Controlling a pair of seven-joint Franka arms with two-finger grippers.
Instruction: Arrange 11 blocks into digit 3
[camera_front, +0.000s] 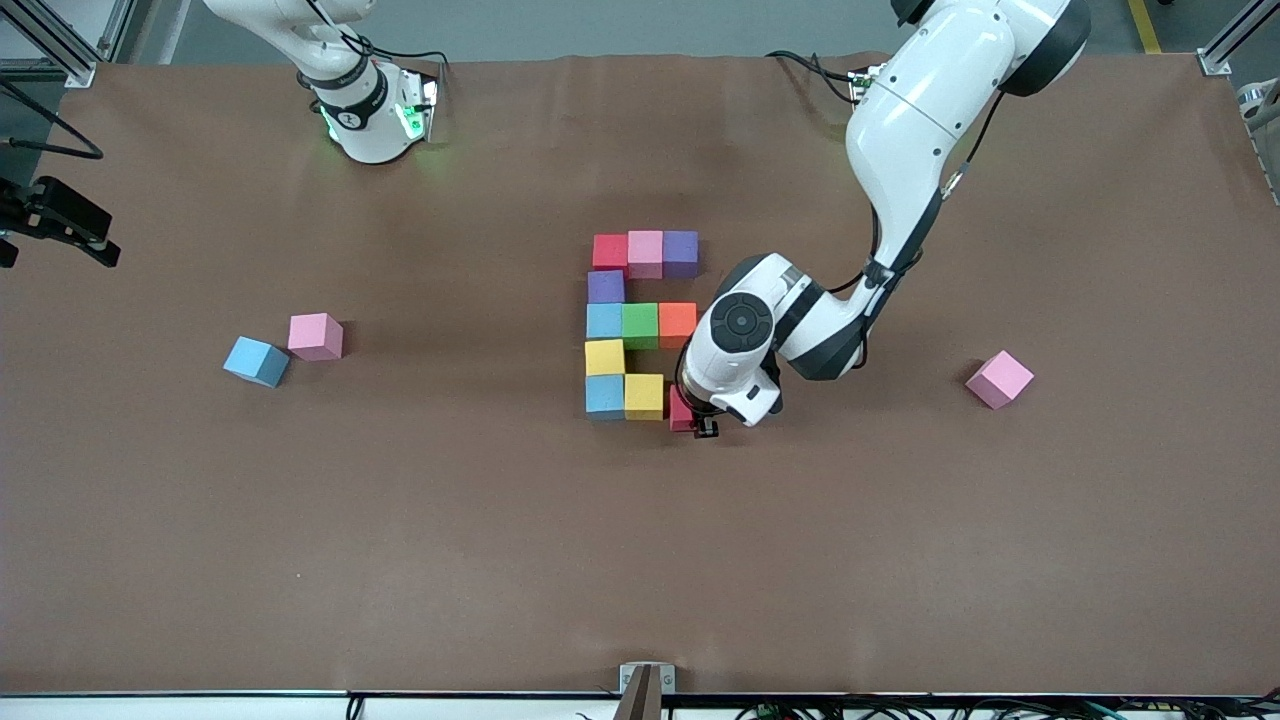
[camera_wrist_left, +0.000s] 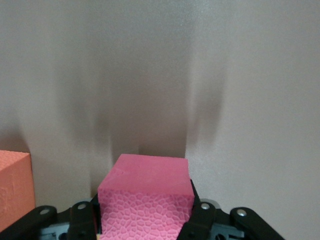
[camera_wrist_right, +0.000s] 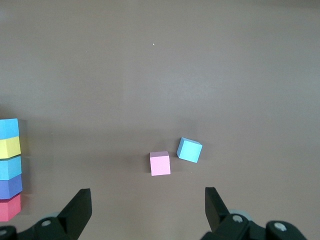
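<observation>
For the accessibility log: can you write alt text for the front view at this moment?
The left claw, shut on a red block, sets it beside the yellow block at the near end of a multicoloured block figure on a brown table. Three loose blocks lie apart; the right arm waits, its claw at the left edge of this view.

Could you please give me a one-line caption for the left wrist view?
Left gripper shut on a red foam cube beside an orange foam cube.

Ten blocks (camera_front: 640, 325) sit joined at mid-table, an eleventh block (camera_front: 681, 411) just off the end of their row nearest the front camera, with two loose blocks (camera_front: 287, 349) toward the right arm's end and one block (camera_front: 999, 379) toward the left arm's.
</observation>
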